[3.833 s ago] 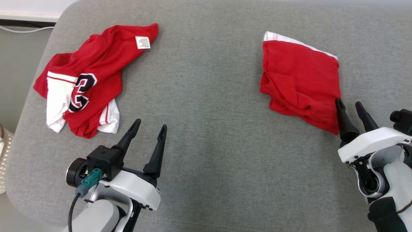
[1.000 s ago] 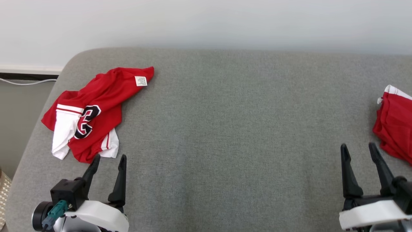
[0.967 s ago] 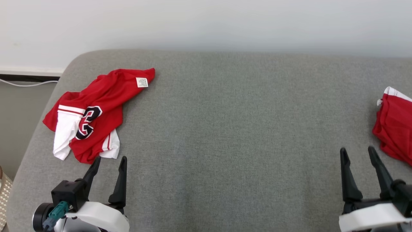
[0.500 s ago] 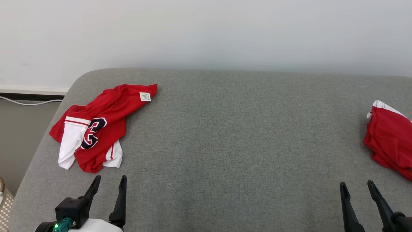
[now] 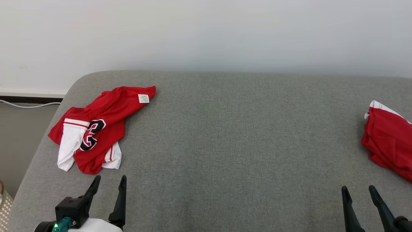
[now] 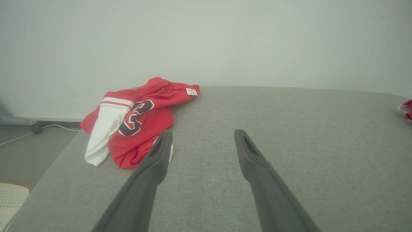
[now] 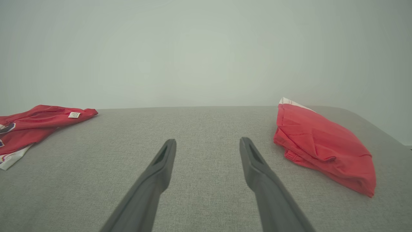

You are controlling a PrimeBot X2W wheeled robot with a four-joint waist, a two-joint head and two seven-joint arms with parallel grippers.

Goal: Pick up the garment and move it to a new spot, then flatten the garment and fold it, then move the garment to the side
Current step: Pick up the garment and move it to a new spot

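A crumpled red and white jersey garment [image 5: 93,129] with a black number lies at the left end of the grey cushion [image 5: 225,145]. A folded red garment [image 5: 388,145] with a white edge rests at the far right. My left gripper [image 5: 110,177] stands open just in front of the jersey, apart from it. My right gripper [image 5: 358,187] is open too, to the left of the folded garment and in front of it, holding nothing. In the left wrist view the left gripper [image 6: 203,132] points past the jersey [image 6: 138,116]. In the right wrist view the right gripper [image 7: 208,140] has the folded garment [image 7: 322,145] at its right.
A pale wall rises behind the cushion. The cushion's rounded left edge drops to the floor, where a white cable [image 5: 29,104] runs along the baseboard and a beige woven basket [image 6: 13,196] stands. Bare grey fabric spans the middle between the two garments.
The head camera has tilted up, so more wall shows and the things sit lower. Both grippers have sunk toward the bottom edge, still open. The right gripper has left the folded garment's edge.
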